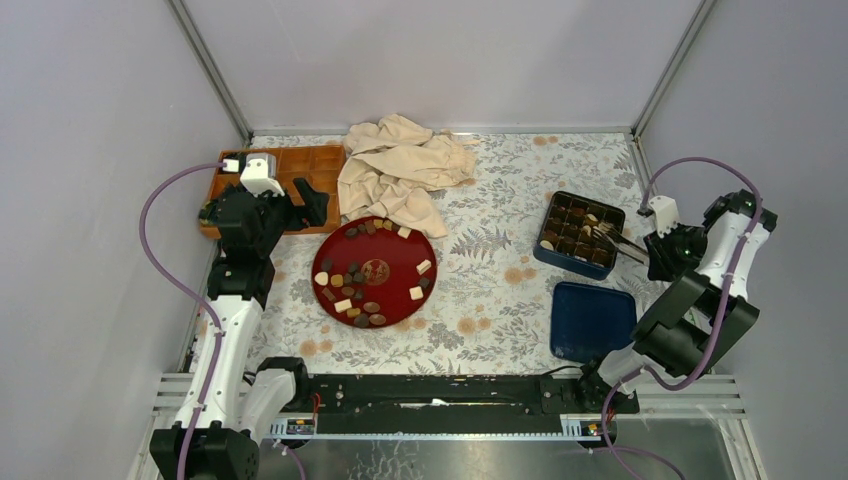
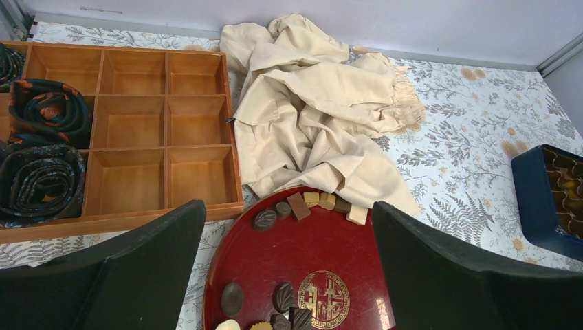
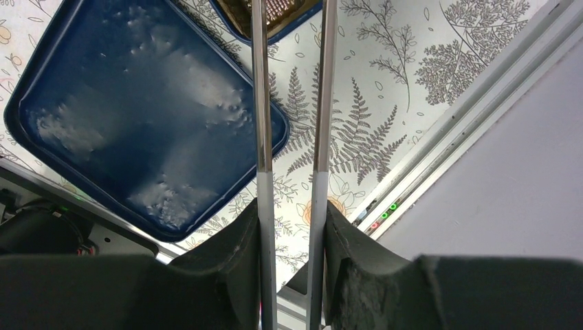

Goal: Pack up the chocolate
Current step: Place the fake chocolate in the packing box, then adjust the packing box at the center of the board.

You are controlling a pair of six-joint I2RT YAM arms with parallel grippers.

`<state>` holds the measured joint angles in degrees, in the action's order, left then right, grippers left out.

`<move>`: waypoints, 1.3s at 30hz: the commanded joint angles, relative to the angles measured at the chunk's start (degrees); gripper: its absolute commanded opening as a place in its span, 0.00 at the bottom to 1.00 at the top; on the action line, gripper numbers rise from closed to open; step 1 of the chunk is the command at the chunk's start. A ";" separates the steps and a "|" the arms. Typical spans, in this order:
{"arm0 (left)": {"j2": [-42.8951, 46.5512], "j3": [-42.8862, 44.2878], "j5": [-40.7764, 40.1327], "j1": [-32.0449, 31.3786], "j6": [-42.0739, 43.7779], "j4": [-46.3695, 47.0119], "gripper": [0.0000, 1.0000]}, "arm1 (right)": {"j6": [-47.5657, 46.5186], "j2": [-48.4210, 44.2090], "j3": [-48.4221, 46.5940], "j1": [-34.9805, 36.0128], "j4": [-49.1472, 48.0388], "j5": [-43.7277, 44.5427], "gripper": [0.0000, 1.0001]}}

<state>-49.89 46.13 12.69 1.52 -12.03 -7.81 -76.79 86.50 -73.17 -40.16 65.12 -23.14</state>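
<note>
The chocolate (image 1: 343,305), several dark, light brown and cream pieces, lies scattered on a round red plate (image 1: 385,250). In the left wrist view a row of pieces (image 2: 265,219) sits at the plate's (image 2: 323,247) far rim. My left gripper (image 1: 312,203) is open and empty over the wooden tray's right side, and it shows in its own view (image 2: 287,210). My right gripper (image 1: 660,250) is shut on metal tongs (image 1: 615,240). The tong tips reach over the blue compartment box (image 1: 579,235), which holds several pieces. The tong arms (image 3: 260,103) stand apart between my fingers (image 3: 234,254).
A blue lid (image 1: 592,320) lies near the right arm's base, also in the right wrist view (image 3: 137,117). A wooden divided tray (image 2: 137,124) with rolled ties (image 2: 41,179) sits at the back left. A beige cloth (image 1: 400,165) overlaps the plate's far rim.
</note>
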 commanded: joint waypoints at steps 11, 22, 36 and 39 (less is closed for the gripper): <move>0.09 -0.64 0.33 -0.44 -0.18 1.77 0.99 | 2.87 0.59 0.66 2.80 -1.88 0.93 0.35; -0.12 -0.62 0.64 -0.38 -0.27 1.76 0.99 | 2.69 -0.05 0.82 2.75 -1.40 0.72 0.41; -1.02 -0.75 2.77 -0.38 -0.89 2.26 0.99 | 2.70 -1.17 -3.10 2.80 3.29 -4.14 0.44; -3.48 -0.50 6.35 -0.38 -2.31 2.16 0.99 | 3.34 -2.64 -4.79 2.81 5.18 -7.80 0.42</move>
<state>-50.89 46.13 14.46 1.34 -12.51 -7.66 -74.43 87.15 -73.69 -37.60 66.15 -24.29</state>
